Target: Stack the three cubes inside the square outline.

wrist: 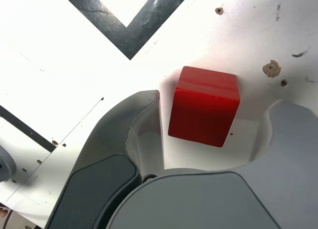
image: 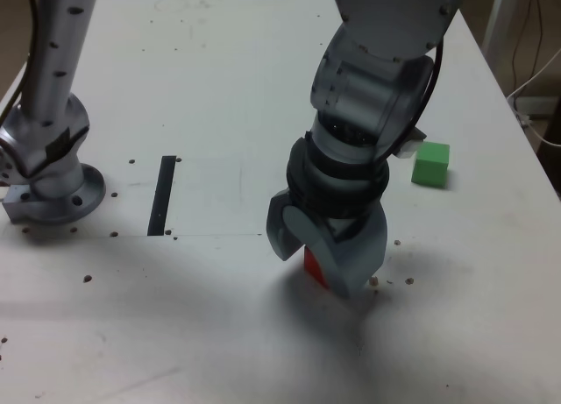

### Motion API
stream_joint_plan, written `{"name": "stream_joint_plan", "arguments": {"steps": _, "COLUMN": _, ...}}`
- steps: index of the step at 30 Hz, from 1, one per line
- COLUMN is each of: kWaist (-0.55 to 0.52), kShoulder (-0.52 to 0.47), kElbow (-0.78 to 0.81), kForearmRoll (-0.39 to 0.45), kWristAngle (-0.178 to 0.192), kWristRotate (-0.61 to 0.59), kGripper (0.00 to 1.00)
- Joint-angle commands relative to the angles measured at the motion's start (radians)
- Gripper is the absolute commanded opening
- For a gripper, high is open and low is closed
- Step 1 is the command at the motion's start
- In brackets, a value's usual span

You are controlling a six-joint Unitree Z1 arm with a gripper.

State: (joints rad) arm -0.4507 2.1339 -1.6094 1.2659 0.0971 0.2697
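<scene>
The worktop (image: 219,88) is a matte white board, speckled with small screw holes and dark marks, and thin seams run across its middle. A thin black strip (image: 162,195) lies flat on it near the arm's round grey base (image: 54,194), which is bolted down by the edge at the exterior view's left. Beyond the far corner at the exterior view's right, white cables hang against a dark floor. The hand (image: 326,262) points down at the worktop toward the near edge, its two broad, curved grey fingers (wrist: 126,134) spread apart. The red cube (wrist: 204,106) sits on the worktop in the gap between them; the wrist view shows one finger just beside a cube face and the other clearly apart from it, so the hand grips nothing. The cube has sharp edges, with a soft sheen on its upper face. A corner of the square outline (wrist: 130,29), a thick black band with fine cracks, lies near the red cube but not touching it. The green cube (image: 430,165) rests well apart, toward the edge at the exterior view's right.
</scene>
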Motion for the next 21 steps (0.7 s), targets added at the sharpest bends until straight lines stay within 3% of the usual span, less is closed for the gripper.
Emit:
{"name": "stream_joint_plan", "arguments": {"steps": 1, "kWaist": -0.002, "kShoulder": 0.004, "kElbow": -0.003, "kForearmRoll": 0.004, "kWristAngle": -0.003, "kWristRotate": 0.0, "kGripper": 0.2}}
{"name": "stream_joint_plan", "arguments": {"steps": 21, "kWaist": -0.002, "kShoulder": 0.003, "kElbow": -0.007, "kForearmRoll": 0.009, "kWristAngle": -0.026, "kWristRotate": 0.006, "kGripper": 0.2}}
